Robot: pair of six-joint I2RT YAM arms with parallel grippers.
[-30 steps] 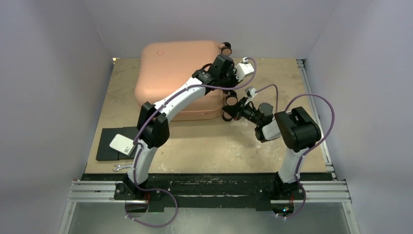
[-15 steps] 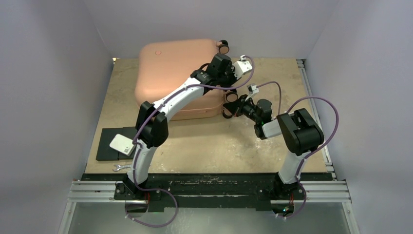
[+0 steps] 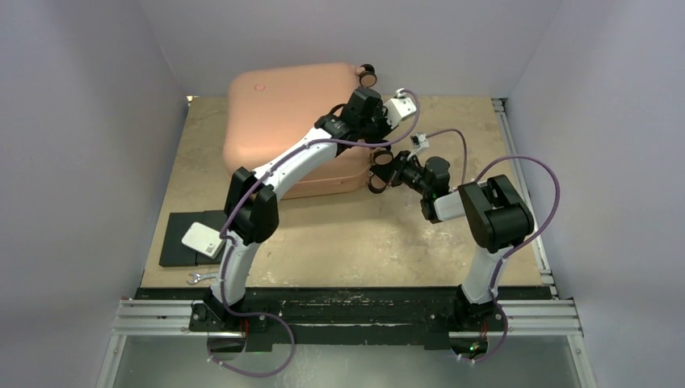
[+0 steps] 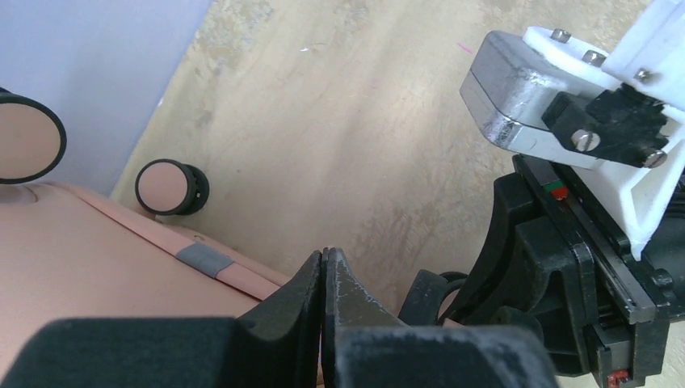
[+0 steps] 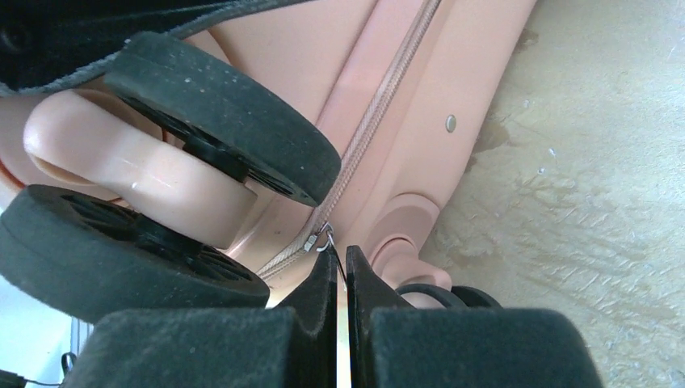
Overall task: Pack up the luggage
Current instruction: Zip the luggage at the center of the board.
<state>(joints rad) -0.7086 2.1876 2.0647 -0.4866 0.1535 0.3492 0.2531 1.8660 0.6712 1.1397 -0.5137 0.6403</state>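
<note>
We are finding the luggage (image 3: 283,121) closed, at the back, just left of centre. The right gripper (image 5: 339,279) is pinching its zipper pull (image 5: 325,241), jaws narrow; the left gripper (image 4: 323,275), jaws touching, is holding nothing. The zipper step seems to be in hand, and we are expecting it to need a steady, straight draw next.

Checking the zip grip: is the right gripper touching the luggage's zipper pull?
Touching. In the right wrist view, the zipper pull runs down between the closed fingertips of the right gripper, pinched there.

Left arm (image 3: 300,156), right arm (image 3: 483,275): white link shells, blocky black joint housings. Purple cables (image 3: 517,158) loop along both. Left end effector (image 4: 323,263): black fingers, tips scuffed grey. Right wrist camera mount (image 4: 517,101): silver block, white bracket, small screws. Tiny red-green mark beneath, possibly indicator light.
</note>
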